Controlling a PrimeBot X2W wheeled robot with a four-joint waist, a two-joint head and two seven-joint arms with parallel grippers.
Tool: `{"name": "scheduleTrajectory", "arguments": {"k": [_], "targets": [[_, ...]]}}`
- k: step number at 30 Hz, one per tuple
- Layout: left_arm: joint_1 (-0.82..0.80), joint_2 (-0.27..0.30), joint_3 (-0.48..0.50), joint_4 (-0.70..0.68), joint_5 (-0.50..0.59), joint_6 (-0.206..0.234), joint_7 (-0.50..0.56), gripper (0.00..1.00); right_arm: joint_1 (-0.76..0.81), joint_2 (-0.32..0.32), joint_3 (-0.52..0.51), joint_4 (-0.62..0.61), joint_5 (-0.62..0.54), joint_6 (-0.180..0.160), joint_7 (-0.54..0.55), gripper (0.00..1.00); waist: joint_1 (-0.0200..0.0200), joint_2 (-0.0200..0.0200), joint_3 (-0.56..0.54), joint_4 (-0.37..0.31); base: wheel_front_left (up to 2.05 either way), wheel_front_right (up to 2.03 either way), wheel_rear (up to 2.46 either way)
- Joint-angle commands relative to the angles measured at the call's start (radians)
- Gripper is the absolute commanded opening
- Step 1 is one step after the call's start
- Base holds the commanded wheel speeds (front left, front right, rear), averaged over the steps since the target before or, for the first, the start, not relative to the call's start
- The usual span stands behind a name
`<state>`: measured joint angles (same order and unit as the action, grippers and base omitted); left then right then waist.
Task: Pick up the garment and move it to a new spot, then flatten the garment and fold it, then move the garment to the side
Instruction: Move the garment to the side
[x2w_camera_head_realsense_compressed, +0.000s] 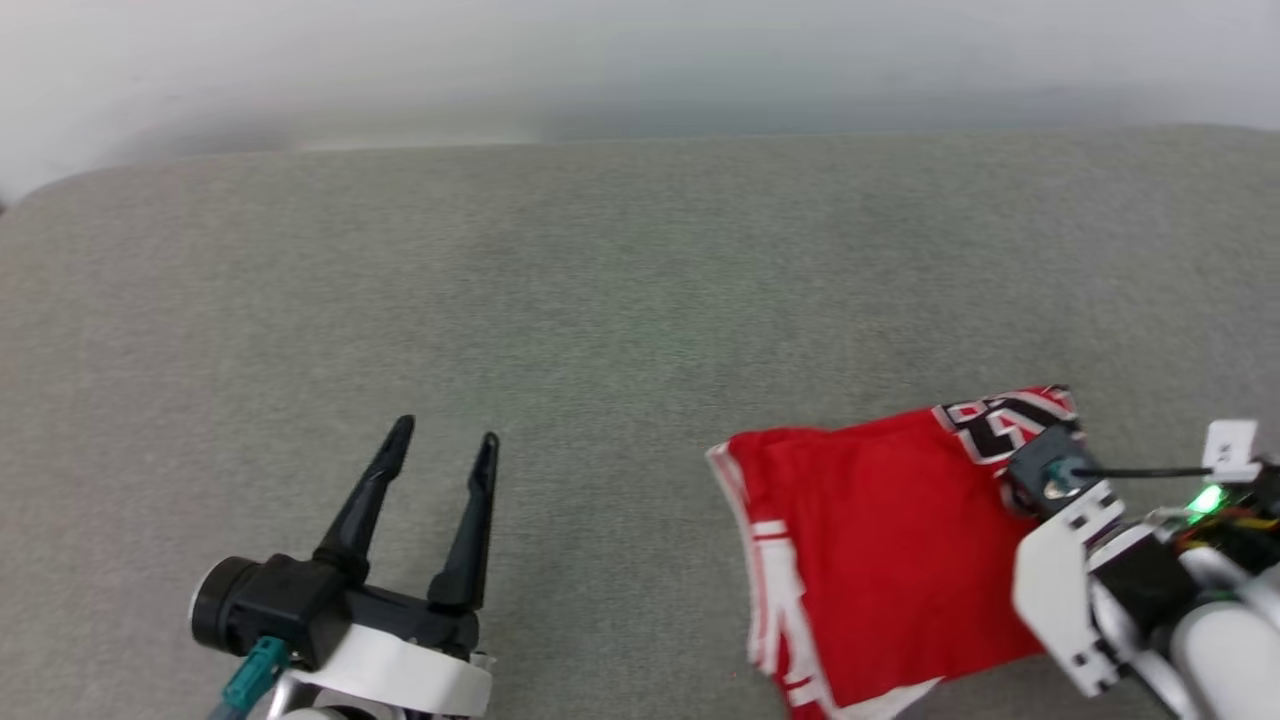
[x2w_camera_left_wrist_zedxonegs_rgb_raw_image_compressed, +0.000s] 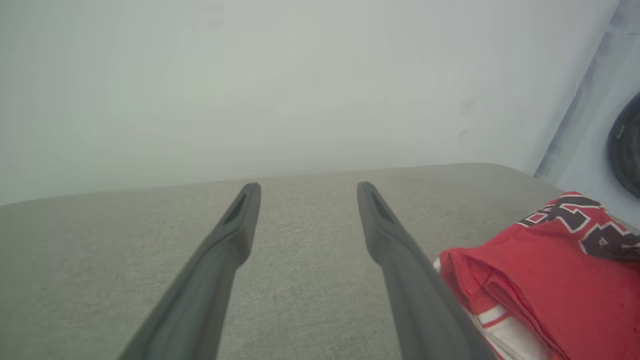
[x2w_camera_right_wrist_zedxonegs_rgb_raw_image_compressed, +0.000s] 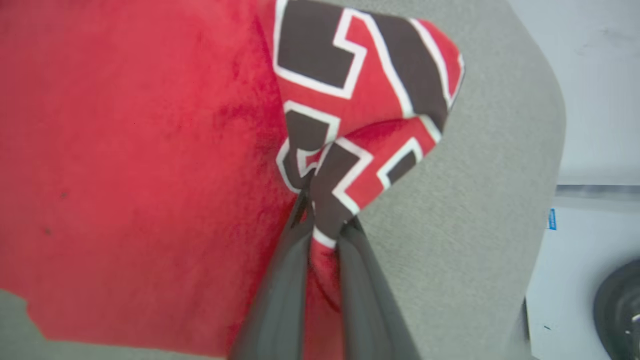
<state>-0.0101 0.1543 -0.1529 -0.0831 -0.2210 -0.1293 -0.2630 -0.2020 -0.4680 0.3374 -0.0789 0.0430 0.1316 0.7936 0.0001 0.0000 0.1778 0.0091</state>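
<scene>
- Moving the folded bundle aside looks like the step in hand: the soft red jersey T-shirt (x2w_camera_head_realsense_compressed: 880, 540), with striped trim and black lettering, lies doubled over at the right of the grey fabric-covered counter (x2w_camera_head_realsense_compressed: 600, 300).
- The next move calls for a gentle pull that keeps the folds together.
- The right gripper (x2w_camera_right_wrist_zedxonegs_rgb_raw_image_compressed: 325, 220) is pinched on the shirt's lettered corner.
- The left gripper (x2w_camera_head_realsense_compressed: 445, 435) stands wide and empty, well apart from the shirt.

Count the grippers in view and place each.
2. Left gripper, lower left over the bare grey surface, jaws open. Right gripper, lower right, jaws shut on a lettered corner of the garment.
</scene>
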Motion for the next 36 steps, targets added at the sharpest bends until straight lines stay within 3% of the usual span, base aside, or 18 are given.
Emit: {"name": "scheduleTrajectory", "arguments": {"k": [1, 9, 14, 20, 29, 36], "targets": [[-0.015, 0.0, -0.004, -0.003, 0.007, -0.002, -0.002, 1.0, -0.014, -0.019, 0.005, -0.006, -0.005, -0.002, 0.003, 0.0, -0.0001, 0.0, 0.014, -0.032, 0.0, 0.0, 0.0], [-0.072, 0.014, -0.095, -0.013, 0.012, -0.002, -0.002, 1.0, -0.122, -0.27, 0.022, -0.023, 0.021, -0.002, 0.015, 0.0, -0.0001, 0.0, 0.113, -0.138, 0.0, 0.0, 0.0], [-0.132, 0.04, -0.134, -0.025, 0.017, -0.002, -0.002, 1.0, -0.173, -0.353, -0.035, 0.049, 0.027, -0.002, -0.037, 0.0, -0.0001, 0.0, 0.204, -0.19, 0.0, 0.0, 0.0], [-0.203, 0.081, -0.172, -0.049, 0.026, -0.002, -0.002, 1.0, -0.226, -0.374, -0.135, 0.197, 0.001, -0.002, -0.159, 0.0, -0.0001, 0.0, 0.313, -0.222, 0.0, 0.0, 0.0], [-0.276, 0.142, -0.192, -0.091, 0.036, -0.002, -0.002, 1.0, -0.32, -0.348, -0.285, 0.476, -0.07, -0.002, -0.34, 0.0, -0.0001, 0.0, 0.436, -0.221, 0.0, 0.0, 0.0], [-0.283, 0.153, -0.19, -0.106, 0.038, -0.002, -0.002, 1.0, -0.372, -0.316, -0.362, 0.6, -0.136, -0.002, -0.424, 0.0, -0.0001, 0.0, 0.454, -0.211, 0.0, 0.0, 0.0]]}}
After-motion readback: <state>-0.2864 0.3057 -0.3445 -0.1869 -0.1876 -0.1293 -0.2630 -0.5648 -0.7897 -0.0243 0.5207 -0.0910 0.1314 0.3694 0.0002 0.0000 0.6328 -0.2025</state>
